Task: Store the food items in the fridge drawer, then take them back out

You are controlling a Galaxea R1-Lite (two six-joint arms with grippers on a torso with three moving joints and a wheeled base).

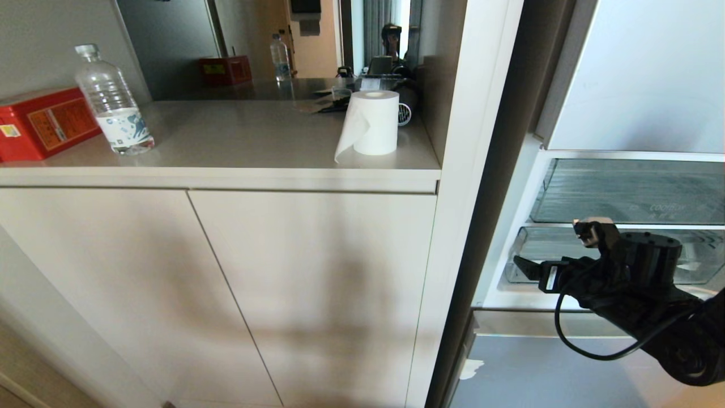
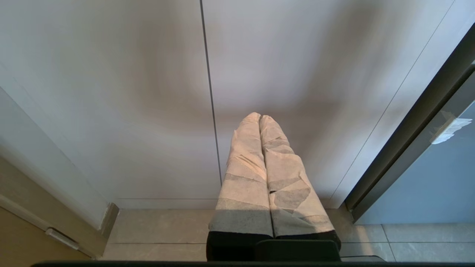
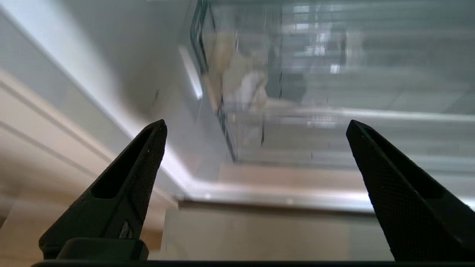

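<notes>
My right gripper [image 1: 552,245] hangs open and empty just in front of the open fridge, level with the fridge drawer [image 1: 696,258], a wide shallow clear drawer with a thick front lip. In the right wrist view the black fingertips [image 3: 156,141] of the right gripper [image 3: 256,124] stand far apart, and the drawer's clear front [image 3: 334,141] lies ahead of them, blurred. Some food items show blurred through it, at its left end. My left gripper [image 2: 259,116] is parked low by the cabinet, its pale taped fingers pressed together on nothing.
A second clear bin [image 1: 623,192] sits above the drawer. Glossy pale door panels are above [image 1: 640,73] and below [image 1: 538,368] the opening. Left of the fridge, a counter [image 1: 238,141] over white cabinet doors [image 1: 226,294] holds a water bottle [image 1: 113,102], a red box [image 1: 42,122] and a paper roll [image 1: 371,122].
</notes>
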